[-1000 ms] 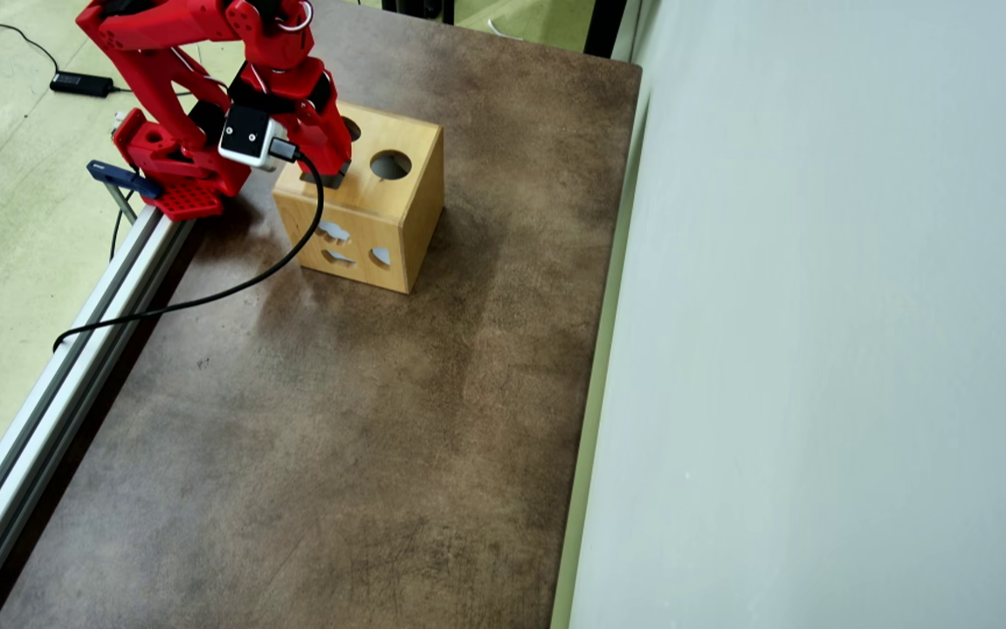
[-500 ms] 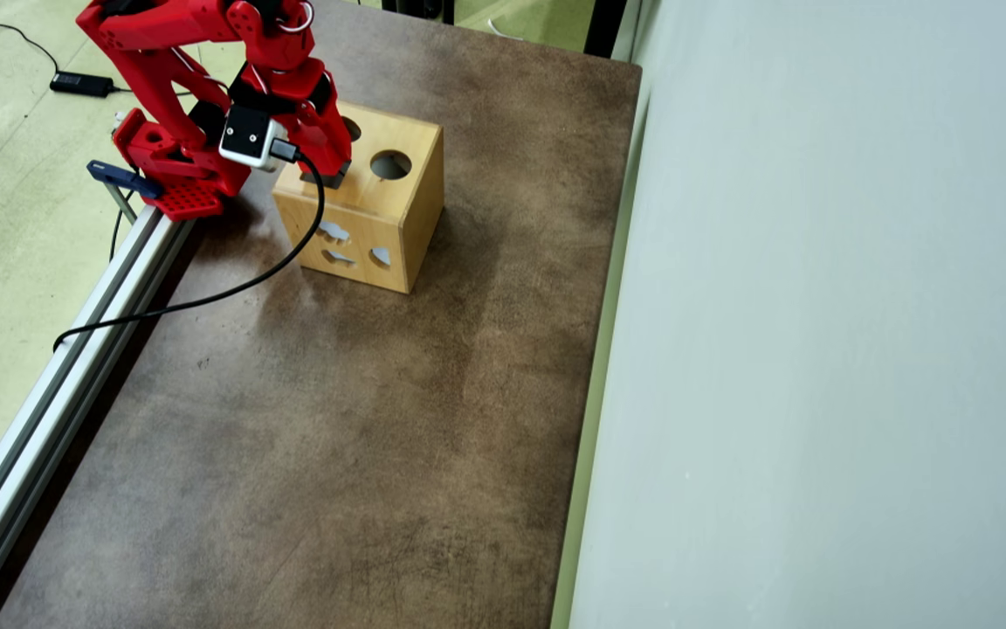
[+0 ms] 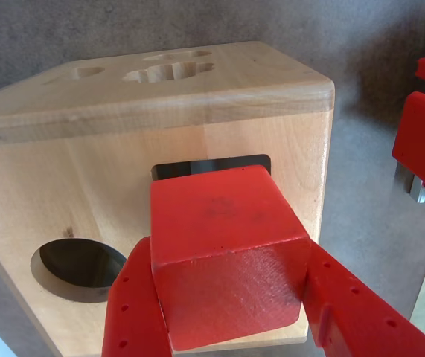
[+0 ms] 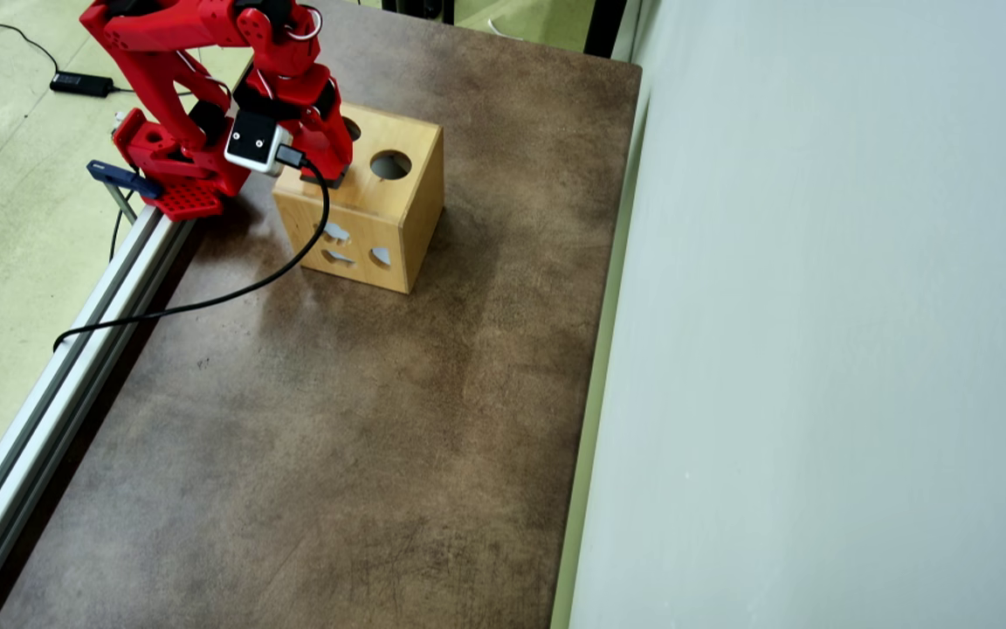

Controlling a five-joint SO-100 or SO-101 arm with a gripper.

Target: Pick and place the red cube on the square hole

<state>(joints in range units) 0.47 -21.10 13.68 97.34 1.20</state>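
- Wrist view: gripper [image 3: 231,312] fingers clamp the red cube [image 3: 223,253], matte, faintly scuffed.
- Cube covers most of the square hole [image 3: 212,165] in the wooden box [image 3: 108,171].

My arm [image 4: 197,52] is folded over from its base at the upper left of the overhead view, wrist pitched downward with the small camera module [image 4: 254,140] on its side. My gripper [image 3: 231,297] is clamped on the red cube [image 3: 227,253], one finger [image 3: 134,305] pressed to each flank (the tips themselves are hidden in the overhead view).
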